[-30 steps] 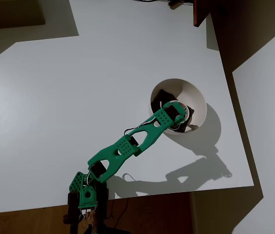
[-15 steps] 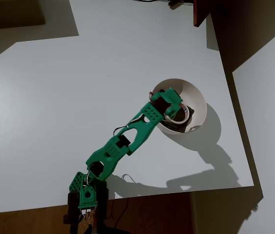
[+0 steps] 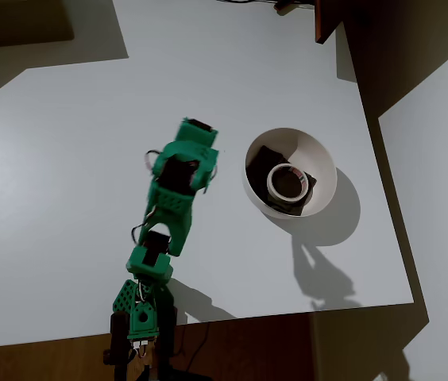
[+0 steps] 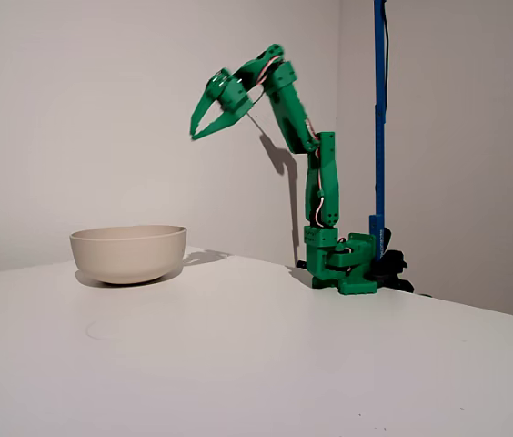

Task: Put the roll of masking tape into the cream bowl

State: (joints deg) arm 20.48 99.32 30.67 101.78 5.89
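The roll of masking tape (image 3: 287, 182) is now lying flat inside the cream bowl (image 3: 323, 161), resting on the dark brown square pieces (image 3: 267, 155) at the bottom. One second ago the gripper was reaching down into the bowl with the tape. Half a second ago it was still over the rim. Now the green arm (image 3: 172, 208) is pulling back and folding upward, and the gripper (image 4: 205, 123) is hanging high above the table, well apart from the bowl. In the overhead view the arm is a little blurred, so I judge that it is still moving.

In the fixed view the two fingers are meeting at their tips, and nothing is between them. So the gripper is closed and empty.

From this I judge that the task is practically done: the tape is in the bowl and released. What remains is probably only the return of the arm to its rest pose.

Around the bowl, the white table (image 3: 65, 159) is carrying only the arm's base (image 4: 343, 264) near its edge. Behind the base a blue vertical pole (image 4: 379, 109) is standing. Nothing is standing between the arm and the bowl, and nothing is blocking the way back.
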